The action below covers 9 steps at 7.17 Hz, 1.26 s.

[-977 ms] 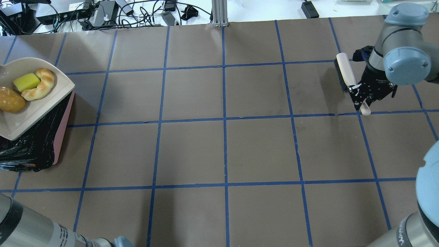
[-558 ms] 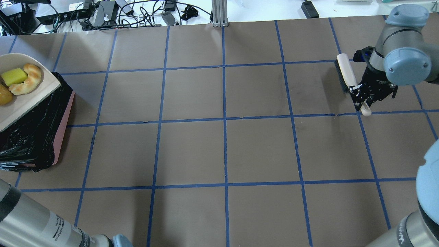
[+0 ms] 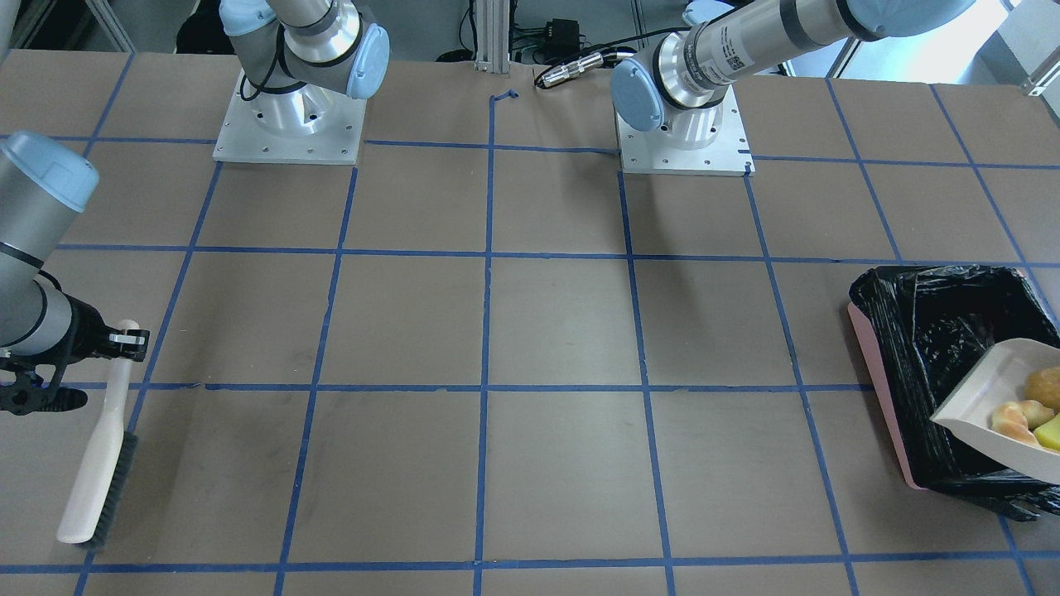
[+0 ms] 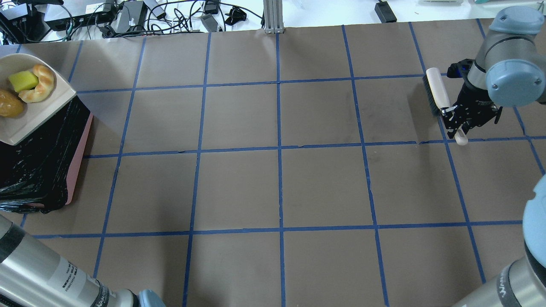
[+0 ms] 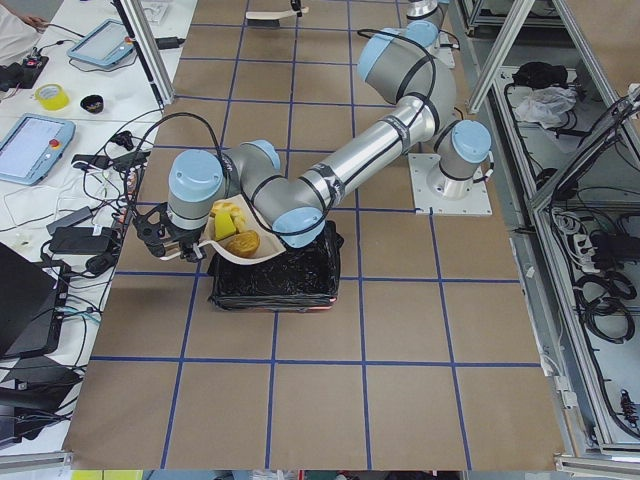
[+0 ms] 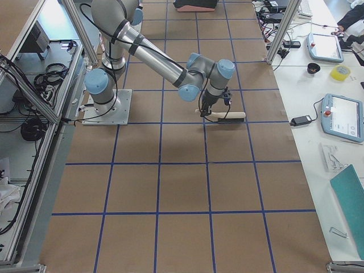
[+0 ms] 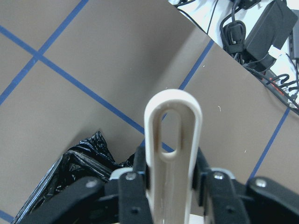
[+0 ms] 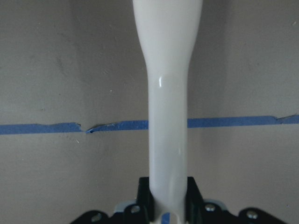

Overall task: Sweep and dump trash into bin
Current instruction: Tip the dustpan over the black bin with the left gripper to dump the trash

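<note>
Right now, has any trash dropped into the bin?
No, all three trash pieces lie in the dustpan above the bin.

The overhead camera sits behind the robot, looking forward and down on the bench (image 4: 277, 187). The front-facing one looks steeply down from across it, arm bases at the top, so the bin (image 4: 79, 162) and hand brush (image 4: 437, 91) swap sides between them. Two high end cameras look along the bench from opposite ends. Each wrist camera looks closely down a held handle: dustpan (image 7: 172, 186) left, hand brush right.
</note>
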Motion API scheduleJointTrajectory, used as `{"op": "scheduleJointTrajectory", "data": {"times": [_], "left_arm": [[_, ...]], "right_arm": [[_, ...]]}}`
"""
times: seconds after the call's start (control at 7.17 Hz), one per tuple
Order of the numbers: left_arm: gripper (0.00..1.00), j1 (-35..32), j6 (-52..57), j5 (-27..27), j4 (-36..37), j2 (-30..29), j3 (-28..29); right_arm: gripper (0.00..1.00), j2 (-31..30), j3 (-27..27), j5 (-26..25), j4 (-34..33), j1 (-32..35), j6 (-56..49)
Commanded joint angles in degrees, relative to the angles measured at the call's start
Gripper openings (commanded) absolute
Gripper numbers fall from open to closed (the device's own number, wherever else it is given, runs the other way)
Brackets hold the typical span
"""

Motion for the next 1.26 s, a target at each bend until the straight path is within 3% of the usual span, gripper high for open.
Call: {"op": "scheduleJointTrajectory", "data": {"times": [0.0, 0.14, 0.56, 0.84, 0.98, 1.12], "left_arm": [[0.0, 1.8, 10.6, -9.0, 1.3, 1.4, -1.8], [0.0, 2.7, 14.6, -12.0, 2.7, 2.4, -4.1], [0.0, 6.3, 28.1, -28.2, 6.5, 4.7, -10.8], [0.0, 7.8, 33.8, -31.4, 6.6, 7.7, -14.6], [0.0, 7.8, 34.5, -32.9, 6.6, 9.3, -15.7], [0.0, 7.3, 39.3, -33.1, 6.6, 10.8, -17.1]], "right_arm": [[0.0, 0.0, 0.0, 0.2, 0.2, -0.1, -3.5], [0.0, 0.0, 0.1, 0.2, 0.1, -0.2, -3.9], [0.0, 0.4, 0.1, 0.2, 0.2, -0.2, -3.0], [0.0, 0.6, 0.1, 0.5, 0.2, -0.3, -3.0], [0.08, 0.6, 0.1, 0.3, 0.1, -0.3, -3.0], [0.56, 0.7, 0.1, -0.1, -0.2, -0.3, -3.0]]}}
